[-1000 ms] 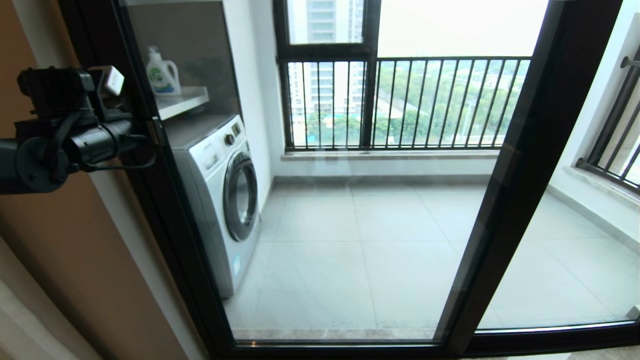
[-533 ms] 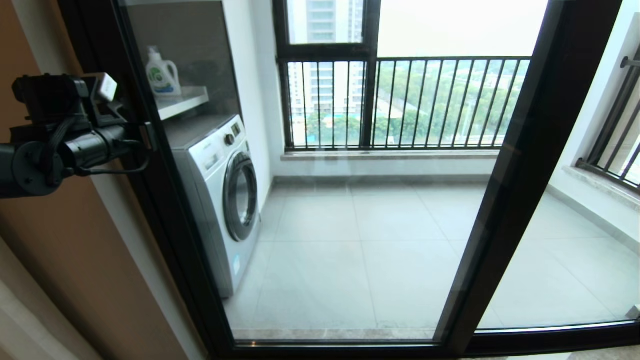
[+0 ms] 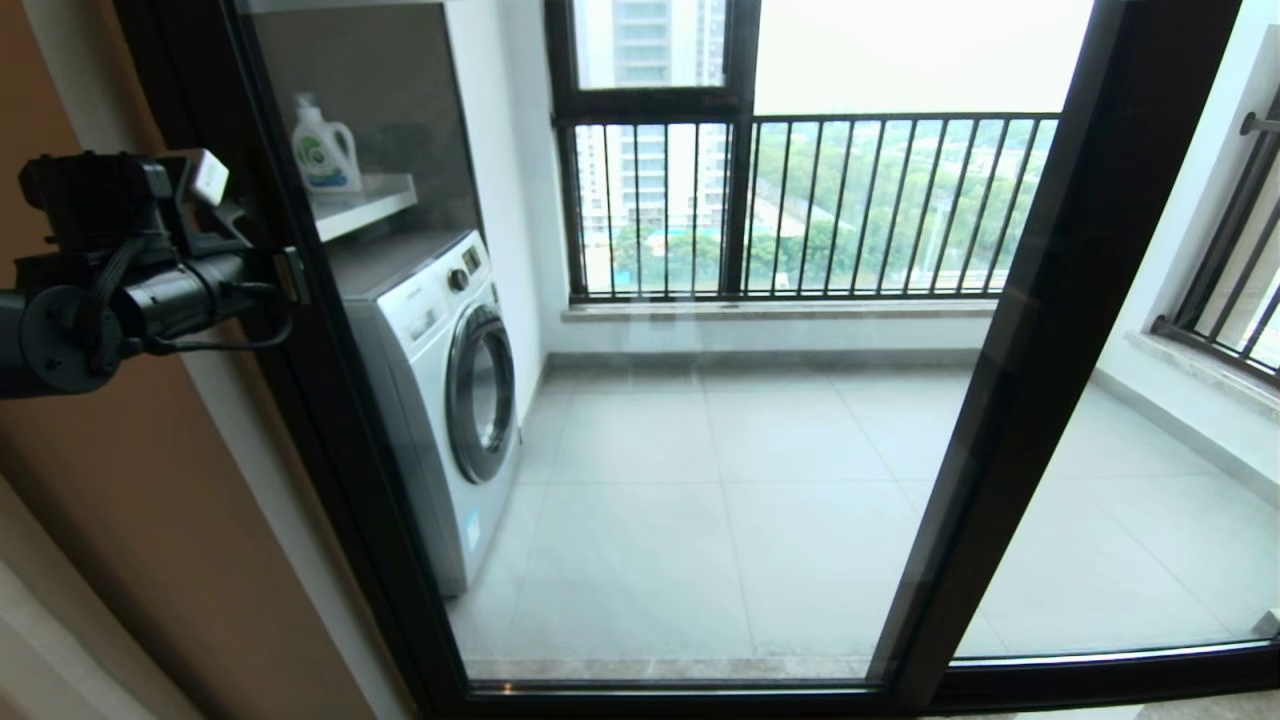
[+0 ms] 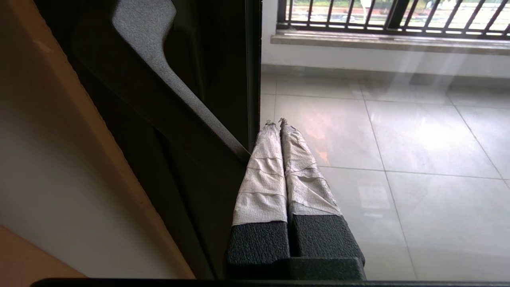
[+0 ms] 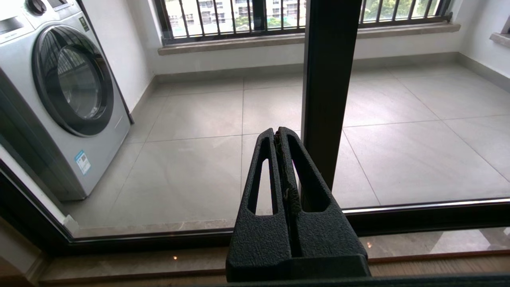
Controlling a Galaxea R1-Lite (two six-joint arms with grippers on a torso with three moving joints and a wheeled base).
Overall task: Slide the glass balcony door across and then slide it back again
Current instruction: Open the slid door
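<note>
The glass balcony door (image 3: 700, 450) fills the middle of the head view, its black left upright (image 3: 330, 420) against the wall side and its right upright (image 3: 1010, 400) slanting down. My left gripper (image 3: 290, 275) is held at that left upright, at mid height. In the left wrist view its tape-wrapped fingers (image 4: 263, 167) are shut together, tips (image 4: 275, 121) against the glass right beside the black bar handle (image 4: 187, 99). My right gripper (image 5: 277, 130) is shut on nothing, low down in front of the door's right upright (image 5: 328, 79), and out of the head view.
Behind the glass stand a white washing machine (image 3: 450, 380) and a detergent bottle (image 3: 325, 145) on a shelf. A barred window (image 3: 800, 200) closes the balcony's far side. A second black-framed glass panel (image 3: 1130, 520) is on the right. A tan wall (image 3: 150, 500) flanks the left.
My left arm has moved a little left and down, its fingertips staying at the door's left upright. The door itself shows hardly any shift.
</note>
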